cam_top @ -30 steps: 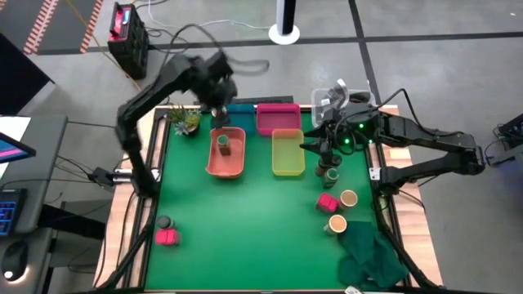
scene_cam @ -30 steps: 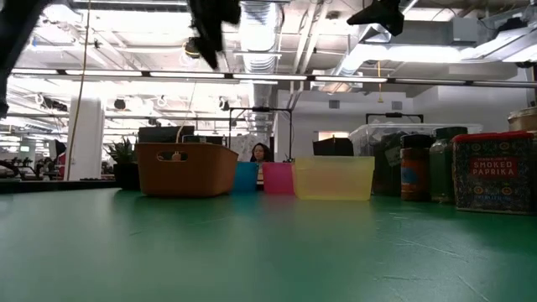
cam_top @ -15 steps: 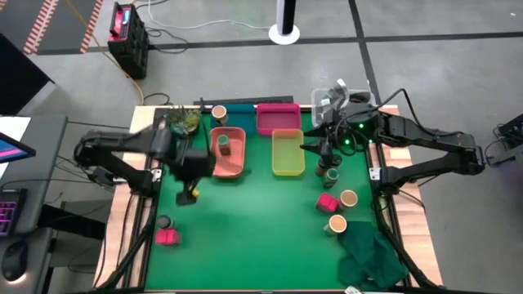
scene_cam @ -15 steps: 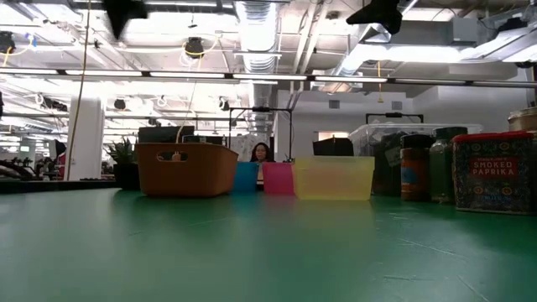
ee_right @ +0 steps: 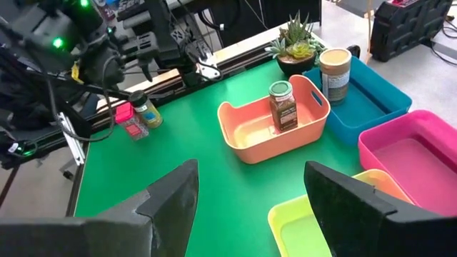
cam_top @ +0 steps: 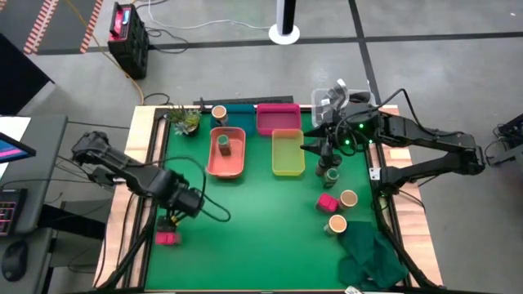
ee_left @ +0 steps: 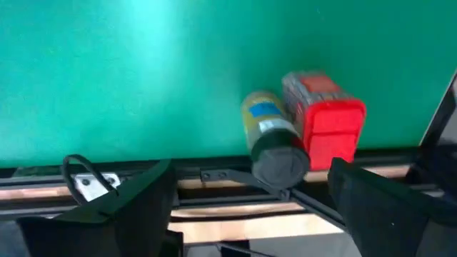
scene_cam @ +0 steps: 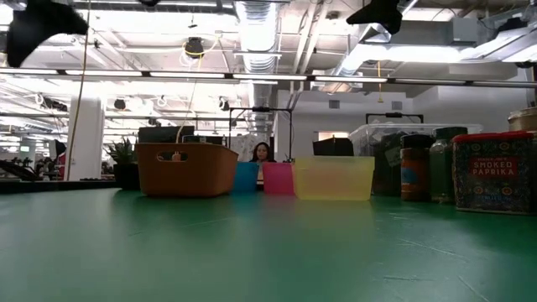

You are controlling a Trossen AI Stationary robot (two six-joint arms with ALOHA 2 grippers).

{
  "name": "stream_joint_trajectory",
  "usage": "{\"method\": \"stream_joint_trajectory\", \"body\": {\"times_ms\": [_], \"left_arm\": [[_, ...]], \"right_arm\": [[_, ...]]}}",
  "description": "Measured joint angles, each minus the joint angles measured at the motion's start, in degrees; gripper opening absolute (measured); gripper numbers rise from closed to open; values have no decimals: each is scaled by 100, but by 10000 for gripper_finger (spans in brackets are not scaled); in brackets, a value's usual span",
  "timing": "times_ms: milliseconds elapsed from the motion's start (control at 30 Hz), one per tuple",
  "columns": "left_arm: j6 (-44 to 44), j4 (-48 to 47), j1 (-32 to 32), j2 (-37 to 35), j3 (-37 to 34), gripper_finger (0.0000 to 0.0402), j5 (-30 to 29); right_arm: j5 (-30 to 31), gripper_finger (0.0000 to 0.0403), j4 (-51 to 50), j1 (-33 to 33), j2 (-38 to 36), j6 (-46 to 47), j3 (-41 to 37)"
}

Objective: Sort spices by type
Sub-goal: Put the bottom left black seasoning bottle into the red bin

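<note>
Near left corner of the green table (cam_top: 245, 237): a dark-capped jar (ee_left: 270, 139) and a magenta-red box (ee_left: 323, 121) stand touching each other. The left gripper (cam_top: 176, 214) hangs directly above them, jaws spread wide and released, holding nothing.

Near right: a crumpled green cloth (cam_top: 372, 253) lies at the corner, with two tan-topped jars (cam_top: 337, 224) and a second magenta box (cam_top: 328, 202) just beyond it.

Mid right: the right gripper (cam_top: 325, 152) is poised above a cluster of dark jars (cam_top: 331, 173), jaws released and empty. These jars and the box crowd the right side of the low view.

Far row: an orange tray (cam_top: 226, 155) holds one green-capped jar (ee_right: 282, 106); the yellow tray (cam_top: 288, 155) sits beside it. Behind these, a blue tray (ee_right: 371, 96) holds one tan-topped jar (ee_right: 334, 71); a pink tray (cam_top: 278, 118) stands to its right. A small potted plant (cam_top: 186, 121) occupies the far left corner, and a clear box (cam_top: 327, 102) sits behind the right arm.
</note>
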Motion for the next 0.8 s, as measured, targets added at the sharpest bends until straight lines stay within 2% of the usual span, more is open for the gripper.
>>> {"method": "stream_joint_trajectory", "body": {"times_ms": [233, 433, 800], "left_arm": [[-288, 367, -648, -1, -203, 349, 37], [-660, 700, -1062, -115, -650, 349, 73], [-1241, 1203, -1207, -739, -1517, 349, -171]], "right_arm": [[3, 282, -14, 0, 0, 1, 0], [25, 282, -15, 0, 0, 11, 0], [37, 282, -14, -2, 0, 32, 0]]}}
